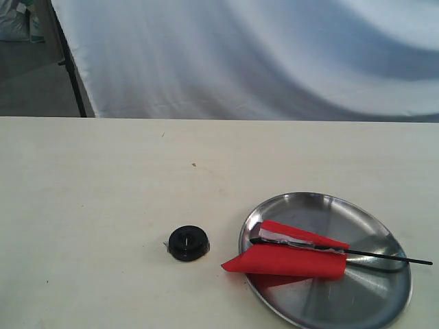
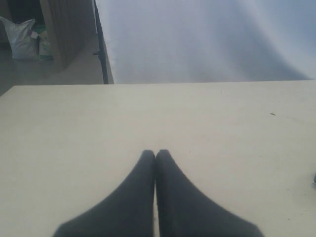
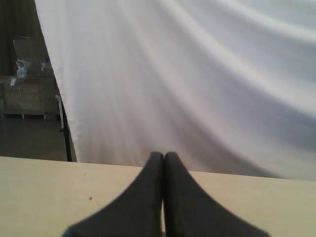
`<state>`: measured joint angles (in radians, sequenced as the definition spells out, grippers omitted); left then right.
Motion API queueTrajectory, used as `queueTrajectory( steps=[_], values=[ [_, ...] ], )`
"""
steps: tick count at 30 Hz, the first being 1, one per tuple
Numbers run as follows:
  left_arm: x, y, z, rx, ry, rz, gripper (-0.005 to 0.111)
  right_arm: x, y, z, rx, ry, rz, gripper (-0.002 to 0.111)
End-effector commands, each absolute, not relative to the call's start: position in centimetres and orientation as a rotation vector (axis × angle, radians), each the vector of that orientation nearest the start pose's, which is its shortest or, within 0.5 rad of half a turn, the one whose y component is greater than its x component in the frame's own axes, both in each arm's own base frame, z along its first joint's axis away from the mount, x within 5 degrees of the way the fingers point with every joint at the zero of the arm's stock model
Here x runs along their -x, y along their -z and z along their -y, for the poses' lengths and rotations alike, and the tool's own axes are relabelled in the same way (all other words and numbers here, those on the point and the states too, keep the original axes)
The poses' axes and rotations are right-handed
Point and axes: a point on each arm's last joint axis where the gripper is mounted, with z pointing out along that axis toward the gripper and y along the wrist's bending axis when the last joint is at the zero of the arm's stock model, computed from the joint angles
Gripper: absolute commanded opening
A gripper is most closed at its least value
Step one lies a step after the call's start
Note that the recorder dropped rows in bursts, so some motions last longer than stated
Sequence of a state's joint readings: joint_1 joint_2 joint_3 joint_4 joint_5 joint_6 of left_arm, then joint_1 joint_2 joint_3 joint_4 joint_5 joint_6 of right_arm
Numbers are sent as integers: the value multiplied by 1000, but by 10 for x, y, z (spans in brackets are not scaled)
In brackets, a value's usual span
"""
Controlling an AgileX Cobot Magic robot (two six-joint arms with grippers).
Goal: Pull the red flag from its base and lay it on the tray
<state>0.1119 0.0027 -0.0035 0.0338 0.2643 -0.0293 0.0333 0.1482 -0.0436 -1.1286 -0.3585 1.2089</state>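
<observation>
Lying flat on the large round shiny steel tray (image 1: 357, 301) in the lower right of the exterior view is the small red cloth flag (image 1: 288, 259). Its thin black pole (image 1: 384, 256) pokes past the tray's right rim. The small round black plastic base (image 1: 188, 242) sits apart, left of the tray, on the pale table (image 1: 103, 192). The left gripper (image 2: 155, 154) and right gripper (image 3: 164, 155) each have their dark jaws pressed together, holding nothing.

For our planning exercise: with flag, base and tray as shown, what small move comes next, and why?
Probably none: the red flag lies on the tray, its pole off the base, which sits apart; the left hand and right hand are shut, holding nothing.
</observation>
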Motion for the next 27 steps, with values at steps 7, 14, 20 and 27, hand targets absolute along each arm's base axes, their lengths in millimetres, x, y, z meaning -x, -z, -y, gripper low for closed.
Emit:
queueTrajectory(
  steps=[7,14,20,27],
  values=[
    [-55,-190,-6,100,-82,-1740,0,-61,-226,-33,231,-364,-1436,0],
    [-55,-190,-6,100,-82,-1740,0,-61,-226,-33,231,-364,-1436,0],
    [-55,-190,-6,100,-82,-1740,0,-61,-225,-33,246,-351,-1441,0],
    [-55,-190,-6,100,-82,-1740,0,-62,-219,-33,245,-356,-1460,0]
  ],
)
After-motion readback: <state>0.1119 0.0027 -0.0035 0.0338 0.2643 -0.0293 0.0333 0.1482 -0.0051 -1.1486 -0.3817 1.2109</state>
